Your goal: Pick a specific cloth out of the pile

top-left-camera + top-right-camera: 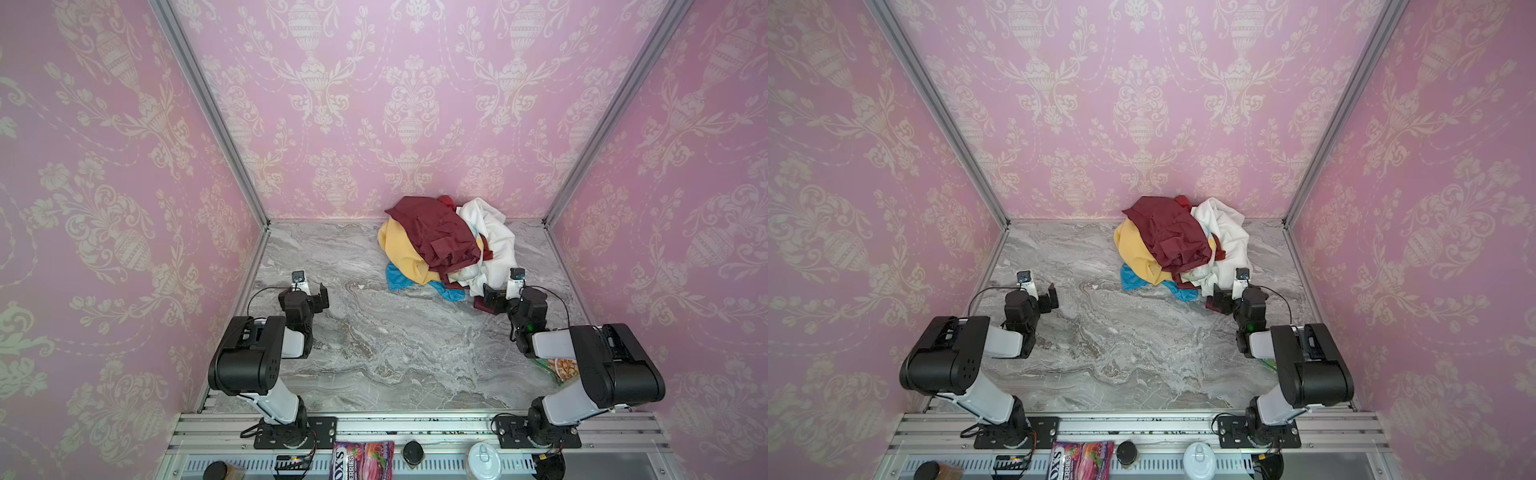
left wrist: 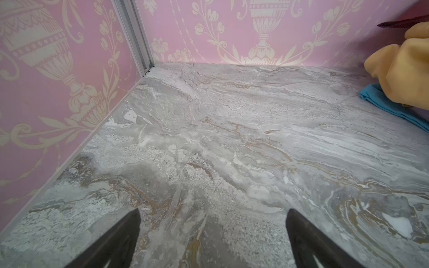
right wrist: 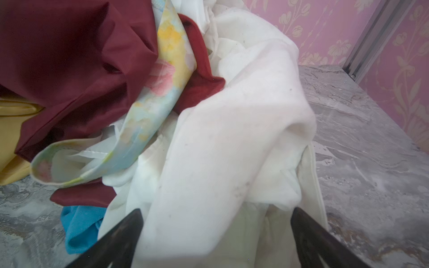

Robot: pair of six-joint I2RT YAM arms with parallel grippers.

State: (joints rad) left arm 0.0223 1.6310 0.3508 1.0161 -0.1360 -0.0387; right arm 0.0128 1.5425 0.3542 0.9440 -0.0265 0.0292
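Note:
The pile (image 1: 446, 243) (image 1: 1183, 245) of maroon, mustard, white and flowered cloths lies at the back right of the marble table. The cloth (image 1: 397, 280) (image 1: 1133, 280), turquoise blue, pokes out from under the pile's near edge; it also shows in the left wrist view (image 2: 390, 104) and the right wrist view (image 3: 79, 227). My right gripper (image 1: 500, 293) (image 1: 1227, 293) (image 3: 217, 210) is open at the pile's near right corner, its fingers straddling a fold of white cloth (image 3: 232, 139). My left gripper (image 1: 313, 291) (image 1: 1042, 293) (image 2: 213, 211) stands open over bare marble, well left of the pile.
Pink patterned walls close the table on three sides, with metal corner posts (image 1: 208, 108). A printed snack bag (image 1: 559, 368) lies under the right arm. On the front rail sit a candy bag (image 1: 363, 461), a dark lid (image 1: 412, 453) and a white can (image 1: 484, 459).

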